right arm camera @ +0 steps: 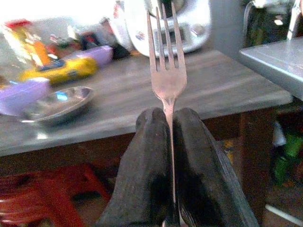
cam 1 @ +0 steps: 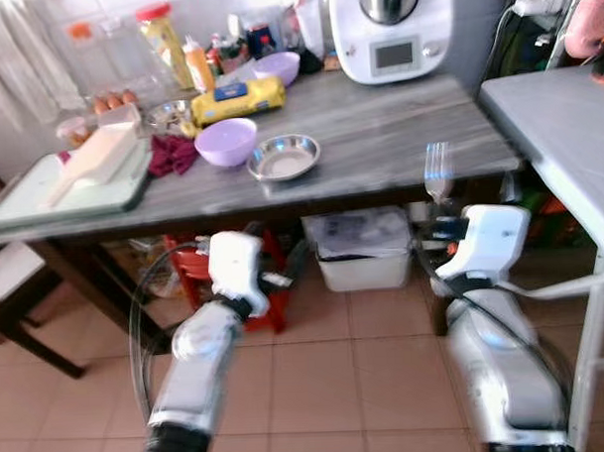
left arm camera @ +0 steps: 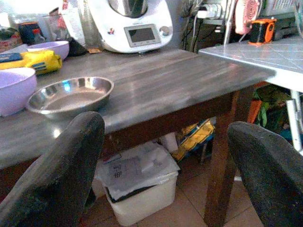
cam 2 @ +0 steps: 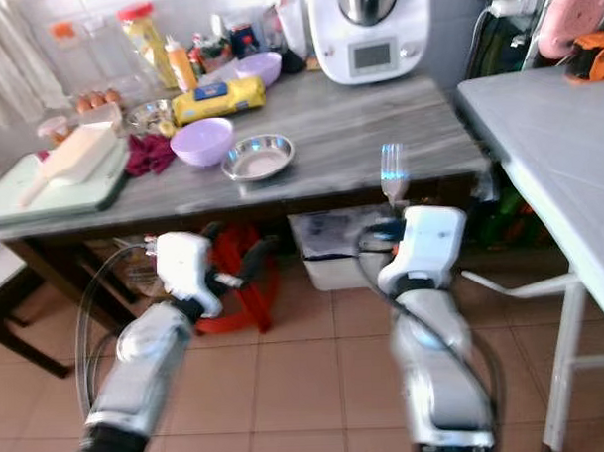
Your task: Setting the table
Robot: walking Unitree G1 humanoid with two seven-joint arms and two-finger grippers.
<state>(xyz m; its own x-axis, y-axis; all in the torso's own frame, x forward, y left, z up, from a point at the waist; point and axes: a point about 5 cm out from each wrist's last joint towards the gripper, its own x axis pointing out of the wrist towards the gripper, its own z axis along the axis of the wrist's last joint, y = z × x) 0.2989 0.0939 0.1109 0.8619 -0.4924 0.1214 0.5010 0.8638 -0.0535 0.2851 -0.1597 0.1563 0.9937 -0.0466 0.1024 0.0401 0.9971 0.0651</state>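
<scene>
My right gripper [right arm camera: 169,116] is shut on a metal fork [right arm camera: 166,61], holding it by the handle with the tines pointing up. The fork [cam 1: 437,172] stands just in front of the right part of the wooden table's front edge [cam 1: 400,178]. My left gripper [left arm camera: 165,137] is open with nothing between its fingers, and it sits low before the table's front edge [left arm camera: 156,118]. On the table lie a steel bowl [cam 1: 284,156] and, to its left, a purple bowl [cam 1: 226,141].
A white kitchen machine [cam 1: 389,30], a yellow packet [cam 1: 238,99], bottles and a green cutting board [cam 1: 72,189] crowd the table's back and left. A grey table [cam 1: 566,118] stands at the right. Under the wooden table are a white box [cam 1: 362,249] and a red stool [cam 1: 194,264].
</scene>
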